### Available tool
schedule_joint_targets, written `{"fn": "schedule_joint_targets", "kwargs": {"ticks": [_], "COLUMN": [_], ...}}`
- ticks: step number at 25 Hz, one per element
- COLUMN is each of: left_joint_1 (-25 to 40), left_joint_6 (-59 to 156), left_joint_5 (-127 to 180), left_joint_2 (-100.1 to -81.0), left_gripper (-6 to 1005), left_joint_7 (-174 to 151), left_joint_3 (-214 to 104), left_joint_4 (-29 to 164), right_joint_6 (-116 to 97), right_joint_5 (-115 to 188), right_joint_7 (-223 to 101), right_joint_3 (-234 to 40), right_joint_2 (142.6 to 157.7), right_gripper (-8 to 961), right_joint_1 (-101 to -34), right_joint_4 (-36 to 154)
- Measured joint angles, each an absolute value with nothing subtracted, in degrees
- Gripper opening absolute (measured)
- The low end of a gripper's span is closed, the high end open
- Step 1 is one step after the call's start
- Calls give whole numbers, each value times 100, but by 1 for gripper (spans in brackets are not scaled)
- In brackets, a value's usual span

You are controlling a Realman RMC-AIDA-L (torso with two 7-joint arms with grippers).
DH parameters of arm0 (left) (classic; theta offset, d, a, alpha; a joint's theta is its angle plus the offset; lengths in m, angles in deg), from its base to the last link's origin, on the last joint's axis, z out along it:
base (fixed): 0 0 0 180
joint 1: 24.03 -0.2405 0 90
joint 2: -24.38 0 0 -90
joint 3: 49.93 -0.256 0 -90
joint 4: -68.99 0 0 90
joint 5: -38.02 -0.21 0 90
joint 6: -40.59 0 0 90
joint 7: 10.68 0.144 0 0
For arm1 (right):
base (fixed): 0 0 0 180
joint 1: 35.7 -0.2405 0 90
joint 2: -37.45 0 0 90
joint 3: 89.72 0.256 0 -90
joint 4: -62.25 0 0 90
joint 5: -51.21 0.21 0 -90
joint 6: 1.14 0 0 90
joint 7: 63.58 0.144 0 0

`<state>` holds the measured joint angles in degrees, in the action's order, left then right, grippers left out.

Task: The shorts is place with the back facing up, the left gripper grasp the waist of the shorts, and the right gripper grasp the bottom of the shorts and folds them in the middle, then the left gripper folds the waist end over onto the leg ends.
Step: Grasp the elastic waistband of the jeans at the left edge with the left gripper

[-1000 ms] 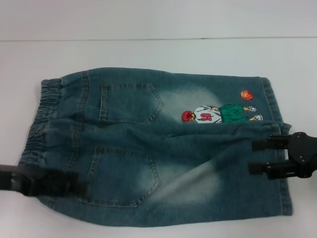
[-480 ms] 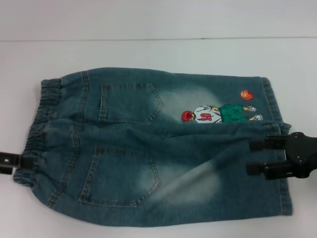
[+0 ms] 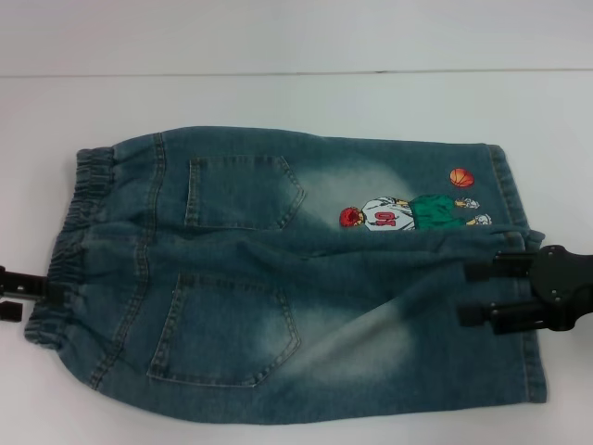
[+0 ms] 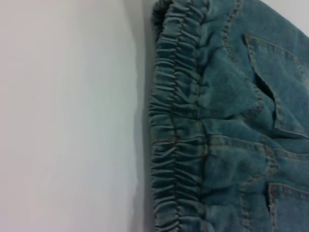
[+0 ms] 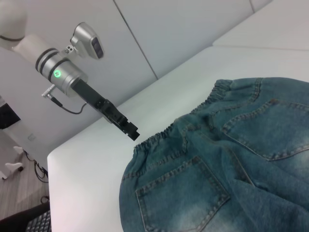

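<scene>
The shorts [image 3: 278,278] lie flat with the back up, both patch pockets showing, and the embroidered player [image 3: 408,213] near the leg ends. The ruffled waist [image 3: 69,241] is at the left; the left wrist view shows this waist [image 4: 176,145] close up. My left gripper [image 3: 18,297] sits at the waist's outer edge, open, with one finger reaching the ruffles. In the right wrist view the left gripper [image 5: 131,133] hangs just above the waist [image 5: 164,133]. My right gripper [image 3: 477,294] hovers open over the bottom hem [image 3: 530,371] of the nearer leg.
The white table [image 3: 278,97] runs around the shorts, with a bare strip behind them up to the back edge. The table's left edge and corner [image 5: 63,159] lie a short way beyond the left arm.
My left gripper has drawn back to the left, off the pocket area and out to the edge of the waist. The right gripper has stayed where it was.
</scene>
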<state>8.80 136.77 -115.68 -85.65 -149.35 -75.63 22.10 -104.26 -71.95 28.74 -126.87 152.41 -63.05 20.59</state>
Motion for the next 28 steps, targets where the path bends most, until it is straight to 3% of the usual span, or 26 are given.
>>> {"fn": "schedule_joint_targets", "kwargs": {"ticks": [28], "left_joint_1": [980], "left_joint_6": [13449], "left_joint_5": [-11806], "left_joint_2": [-8627], "left_gripper": [841], "left_joint_7": [-15002], "left_joint_3": [-7919], "left_joint_4": [2323], "right_joint_6": [-10405], "right_joint_5": [-7289], "right_joint_7": [2897], "right_joint_3": [-12690], "right_joint_2": [15285], "right_gripper": [883], "right_joint_1": [-6399], "right_joint_4": [2059]}}
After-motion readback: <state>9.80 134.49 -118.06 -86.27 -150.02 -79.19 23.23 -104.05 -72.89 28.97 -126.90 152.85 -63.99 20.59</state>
